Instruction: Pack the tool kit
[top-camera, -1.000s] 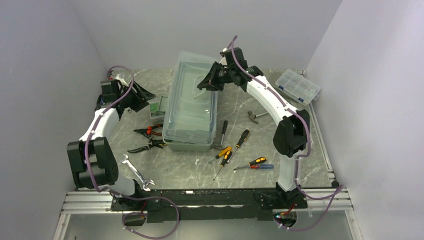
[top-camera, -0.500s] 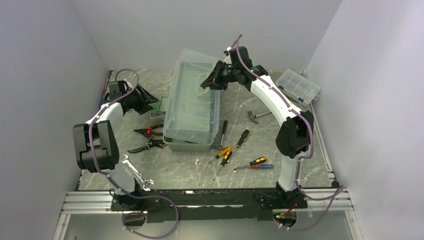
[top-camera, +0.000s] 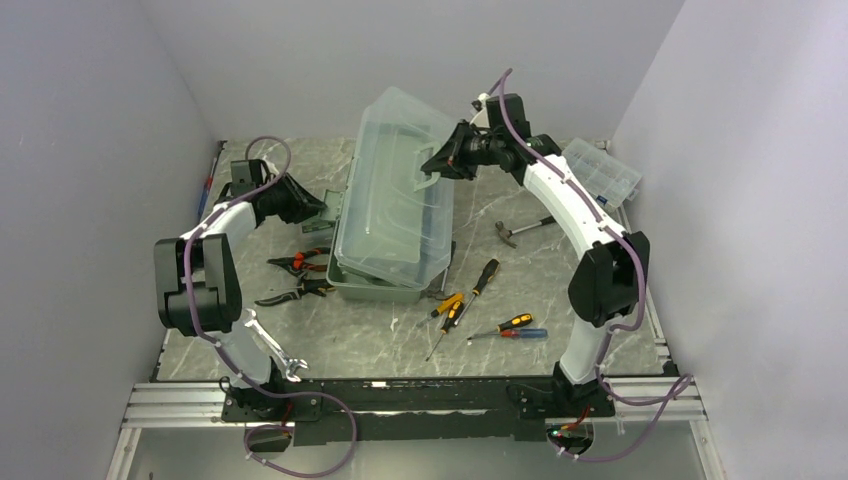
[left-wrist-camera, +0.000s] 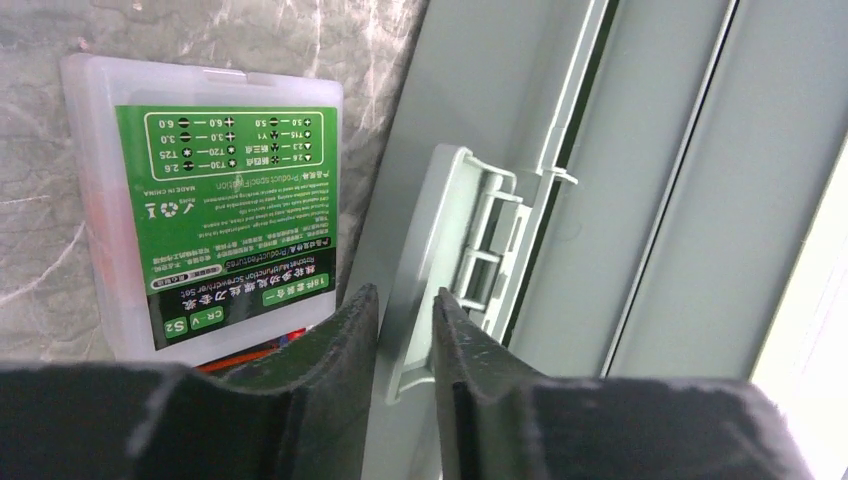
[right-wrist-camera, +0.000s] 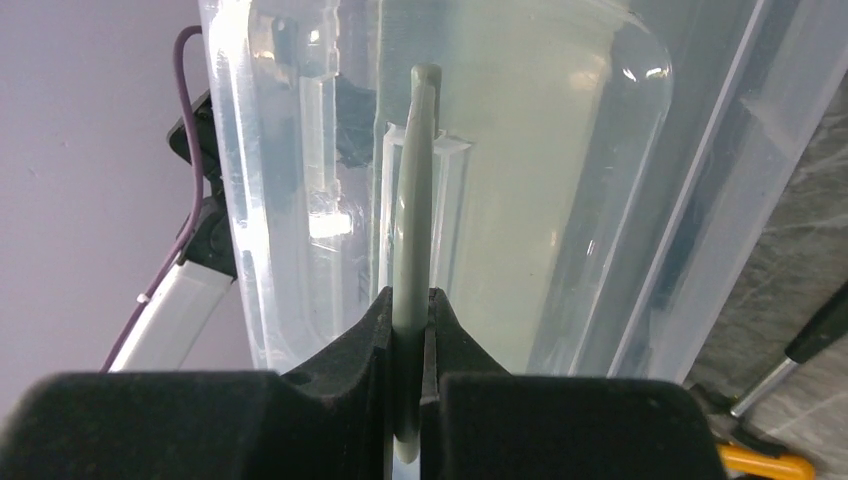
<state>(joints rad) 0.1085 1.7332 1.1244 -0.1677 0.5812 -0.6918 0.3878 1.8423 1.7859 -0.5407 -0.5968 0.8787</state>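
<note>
Nearest, slim yellow-handled screwdrivers (top-camera: 470, 300) lie loose on the marbled counter (top-camera: 380, 345), closer to the right arm; red-gripped pliers (top-camera: 300, 265) lie nearer the left. Between them sits the sage-green plastic toolbox (top-camera: 375, 287), long axis running near to far. The left tool (left-wrist-camera: 405, 300), jaws narrowed, straddles its side latch (left-wrist-camera: 440, 250); I cannot tell whether it pinches. Farther back, the right tool (right-wrist-camera: 410, 300) is clamped on the thin handle (right-wrist-camera: 414, 200), with the translucent lid (top-camera: 395, 190) tilted up.
</note>
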